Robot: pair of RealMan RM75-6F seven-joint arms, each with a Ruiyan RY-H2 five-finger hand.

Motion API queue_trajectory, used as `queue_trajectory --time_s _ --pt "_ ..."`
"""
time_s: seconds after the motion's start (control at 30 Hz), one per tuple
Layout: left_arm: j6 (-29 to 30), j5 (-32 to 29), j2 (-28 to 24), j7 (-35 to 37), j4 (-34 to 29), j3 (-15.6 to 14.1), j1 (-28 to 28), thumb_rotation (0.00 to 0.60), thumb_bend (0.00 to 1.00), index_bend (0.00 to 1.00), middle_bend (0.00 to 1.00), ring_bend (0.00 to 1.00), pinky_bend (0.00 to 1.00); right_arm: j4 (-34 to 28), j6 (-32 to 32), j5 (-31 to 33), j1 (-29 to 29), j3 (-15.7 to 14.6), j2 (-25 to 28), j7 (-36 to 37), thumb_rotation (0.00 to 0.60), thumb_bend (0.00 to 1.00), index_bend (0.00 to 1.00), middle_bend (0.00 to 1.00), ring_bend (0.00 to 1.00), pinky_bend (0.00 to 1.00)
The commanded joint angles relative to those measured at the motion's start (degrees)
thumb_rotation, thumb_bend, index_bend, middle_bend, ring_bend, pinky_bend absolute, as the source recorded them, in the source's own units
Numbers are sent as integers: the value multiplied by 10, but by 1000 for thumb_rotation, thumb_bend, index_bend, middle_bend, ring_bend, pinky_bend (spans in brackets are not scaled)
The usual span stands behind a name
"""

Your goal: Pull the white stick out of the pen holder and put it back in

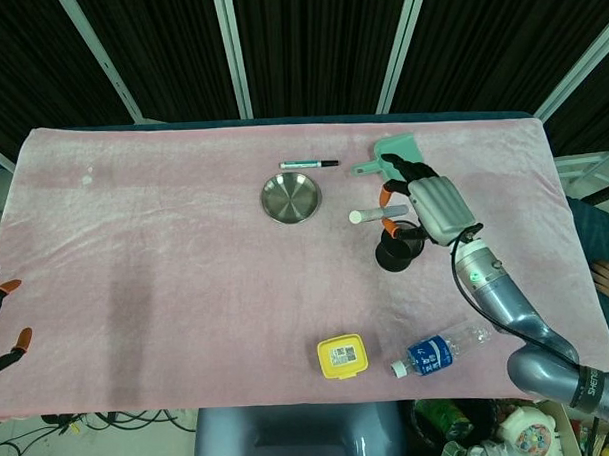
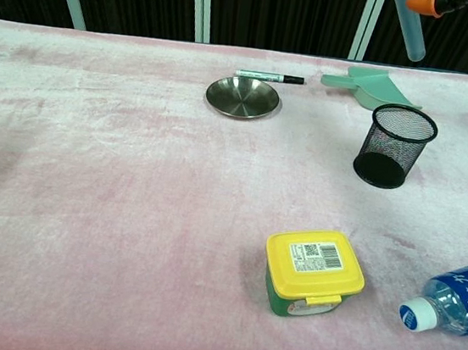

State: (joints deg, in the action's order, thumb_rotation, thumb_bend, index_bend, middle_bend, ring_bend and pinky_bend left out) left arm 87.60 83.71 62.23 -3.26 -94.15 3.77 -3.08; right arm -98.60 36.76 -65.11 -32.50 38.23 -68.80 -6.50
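Note:
My right hand (image 1: 424,202) hovers above the black mesh pen holder (image 1: 397,248) and holds the white stick (image 1: 368,215), whose pale end points left. In the chest view the stick (image 2: 408,27) hangs tilted from the top edge, its lower tip well above the holder (image 2: 394,146), with orange fingertips (image 2: 426,4) of the hand pinching it. The holder stands upright on the pink cloth and looks empty inside. My left hand (image 1: 0,321) shows only as orange-tipped fingers at the far left edge, off the table and holding nothing.
A steel dish (image 1: 290,197) and a marker pen (image 1: 308,164) lie at the back centre. A green dustpan (image 1: 398,152) lies behind the holder. Near the front edge are a yellow-lidded box (image 1: 342,356) and a lying water bottle (image 1: 441,349).

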Motion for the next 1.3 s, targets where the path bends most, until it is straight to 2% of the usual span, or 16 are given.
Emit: queue_trajectory --time_s 0.03,0.07,0.2,0.3,0.33,0.43,0.57,0.63,0.73,0.93,1.03,1.13,1.3 --pt "0 0 0 0 0 0 0 600 339 192 23 11 0 -91 -55 74 8 58 26 270 600 336 653 85 157 160" --pt "0 0 0 0 0 0 0 600 339 192 23 11 0 -96 -67 72 13 69 29 301 600 336 653 85 157 160" --pt "0 0 1 -1 0 0 0 600 338 192 23 11 0 -125 -132 69 45 145 30 484 600 336 653 85 157 160" --pt "0 1 1 -1 0 -1 0 600 338 192 23 11 0 -142 -182 75 76 211 17 608 600 336 653 85 157 160" --pt "0 1 1 -1 -1 0 0 600 339 192 23 11 0 -144 -205 70 91 242 6 653 600 336 654 85 157 160" --pt "1 1 0 0 0 0 1 600 338 192 23 11 0 -137 -259 37 120 301 -25 710 600 336 659 85 157 160" --pt "1 2 0 0 0 -1 1 600 339 192 23 11 0 -118 -304 -6 137 331 -48 703 600 336 670 85 157 160" --pt "1 2 0 1 0 -1 1 600 339 192 23 11 0 -109 -307 -36 140 329 -52 671 600 335 673 85 157 160" --pt "2 2 0 1 0 -1 1 600 339 192 23 11 0 -95 -294 -85 138 306 -49 614 600 336 675 85 157 160" --pt "1 1 0 1 -1 -1 1 600 339 192 23 11 0 -43 -210 -187 117 219 -26 447 600 336 679 86 158 160" --pt "1 1 0 0 -1 -1 1 600 339 192 23 11 0 -8 -156 -230 102 173 -25 316 600 337 679 86 157 160" --pt "0 0 0 0 -1 0 1 600 338 192 23 11 0 16 -99 -223 88 134 -39 168 600 336 681 86 158 160" --pt "0 -1 0 0 -1 0 1 600 339 192 23 11 0 32 -11 -162 66 88 -61 -35 600 337 682 86 158 160"
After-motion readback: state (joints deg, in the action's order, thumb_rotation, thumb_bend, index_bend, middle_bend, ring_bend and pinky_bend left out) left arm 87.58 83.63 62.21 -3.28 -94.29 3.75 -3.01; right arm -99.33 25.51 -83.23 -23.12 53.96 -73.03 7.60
